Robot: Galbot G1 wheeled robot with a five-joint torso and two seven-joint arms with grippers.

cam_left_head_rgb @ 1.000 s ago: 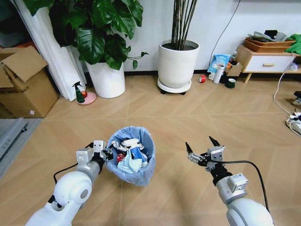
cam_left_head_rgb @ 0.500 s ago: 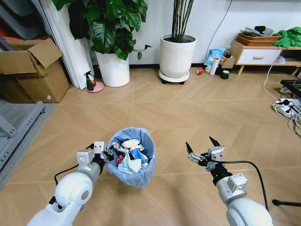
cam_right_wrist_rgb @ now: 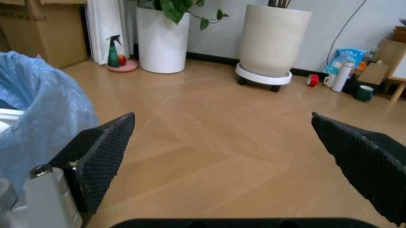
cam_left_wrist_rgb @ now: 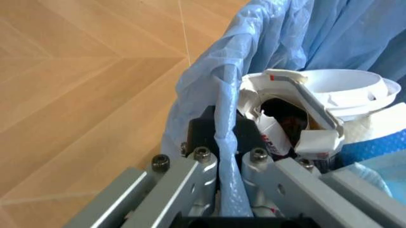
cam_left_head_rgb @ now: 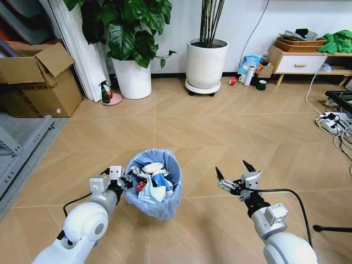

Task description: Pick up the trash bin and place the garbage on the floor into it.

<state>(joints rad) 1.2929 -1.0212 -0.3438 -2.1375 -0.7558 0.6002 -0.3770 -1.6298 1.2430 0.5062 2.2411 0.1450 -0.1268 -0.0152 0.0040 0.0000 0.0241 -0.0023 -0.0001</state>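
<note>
The trash bin (cam_left_head_rgb: 155, 184) sits low in the middle of the head view, out on open wood floor (cam_left_head_rgb: 231, 137) well away from the walls, and it looks held up at a slight tilt rather than standing flat, though I can't say for sure it's off the ground. It's lined with a crinkly light-blue bag (cam_left_wrist_rgb: 254, 57) and already stuffed: crumpled white paper (cam_left_head_rgb: 151, 168), a white round lid (cam_left_wrist_rgb: 343, 88), a torn paper cup (cam_left_wrist_rgb: 285, 114) with red print, something blue and boxy, plus what looks like a light-blue face mask (cam_left_head_rgb: 149, 191) near the front.

The left gripper (cam_left_head_rgb: 122, 179) has the bin by its rim on the robot's left side. In the left wrist view you can see the two metal fingers (cam_left_wrist_rgb: 190, 178) squeezed together with the bag-covered rim pinched right between them, so it's clamped tight on that edge.

The right gripper (cam_left_head_rgb: 235, 171) hangs over bare floor to the right of the bin, well apart from it, fingers spread wide with nothing in them. The black textured pads (cam_right_wrist_rgb: 104, 156) show far apart in the right wrist view.

Further back along the wall: two big white plant pots (cam_left_head_rgb: 206, 61), a spray bottle (cam_left_head_rgb: 104, 92), a cardboard box (cam_left_head_rgb: 38, 77) at the left, and a low cabinet (cam_left_head_rgb: 300, 63) at the right with a red tape roll (cam_left_head_rgb: 232, 81), white thermos (cam_left_head_rgb: 251, 76) and green mug (cam_left_head_rgb: 263, 84) beside it.
</note>
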